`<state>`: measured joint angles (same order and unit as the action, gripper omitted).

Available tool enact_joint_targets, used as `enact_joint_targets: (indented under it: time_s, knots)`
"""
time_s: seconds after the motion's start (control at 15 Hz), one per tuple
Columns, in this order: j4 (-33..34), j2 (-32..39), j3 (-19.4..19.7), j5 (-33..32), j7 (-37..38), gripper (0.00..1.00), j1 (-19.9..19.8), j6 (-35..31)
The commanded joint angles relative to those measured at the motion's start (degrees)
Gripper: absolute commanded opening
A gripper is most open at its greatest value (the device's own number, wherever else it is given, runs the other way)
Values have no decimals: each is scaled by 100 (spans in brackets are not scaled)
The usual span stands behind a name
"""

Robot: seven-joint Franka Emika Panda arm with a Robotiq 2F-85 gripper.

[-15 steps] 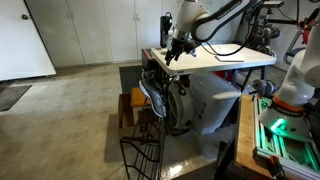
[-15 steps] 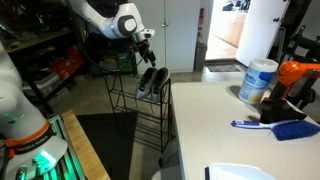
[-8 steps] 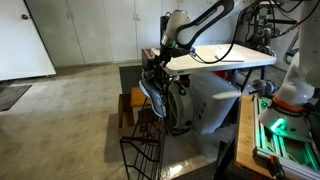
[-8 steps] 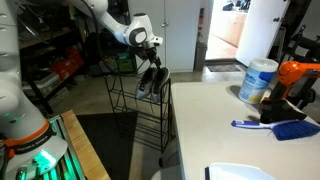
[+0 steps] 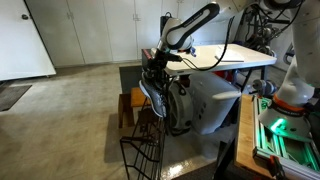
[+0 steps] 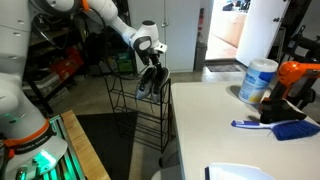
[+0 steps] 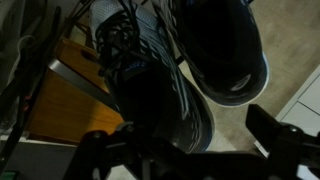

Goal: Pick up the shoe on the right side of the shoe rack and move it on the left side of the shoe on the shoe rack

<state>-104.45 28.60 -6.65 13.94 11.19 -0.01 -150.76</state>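
Claw (image 7: 190, 150): jaws spread wide. Wrist view shows dark fingers (image 7: 100, 150) at the bottom edge, one left and one right, with one end of a laced shoe (image 7: 150, 85) between them. Too dark to tell whether they touch it. Nothing is pinched.

Wrist view, left to right:
- brown stool (image 7: 70, 95) at the left edge
- laced shoe in the centre, filling about a quarter of the frame
- second shoe (image 7: 220, 40) just beside it, upper right, with a pale sole edge
- grey floor (image 7: 300, 95) at the right edge

In an exterior view, left to right:
- stool (image 5: 127, 108) on the floor left of centre, just beside the rack (image 5: 138, 150)
- shoes (image 5: 150, 95) on the rack's top tier, at centre frame
- claw (image 5: 155, 68) directly over the shoes, with the arm (image 5: 195, 22) coming in from the upper right
- white worktop (image 5: 235, 58) to the right of the rack

In an exterior view, left to right:
- arm (image 6: 105, 15) entering from the upper left
- rack (image 6: 140, 110) left of centre, standing on the floor against the worktop's edge
- shoes (image 6: 150, 82) side by side on its top tier
- claw (image 6: 152, 64) right above them, pointing down
- worktop (image 6: 230, 140) across the lower right, carrying a tub (image 6: 258, 80) and a blue brush (image 6: 275, 127) near the right edge

Both shoes are on the rack. Neither is lifted.
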Motion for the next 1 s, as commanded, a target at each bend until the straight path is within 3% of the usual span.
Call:
enact_joint_targets:
  time_s: [0.0,0.2,0.33,0.4,0.47,0.8,0.93]
  knots:
    - [264,289,-60,484,-41,100,-91,-59]
    - [369,429,-43,663,-6,98,-77,-62]
    - [421,500,-33,714,-17,88,-67,-107]
    - [440,525,-34,732,-19,81,-66,-119]
    - [459,547,-39,748,-28,64,-69,-146]
    - [532,623,-53,780,-49,23,-99,-164]
    - [511,585,-61,803,-59,12,-120,-197]
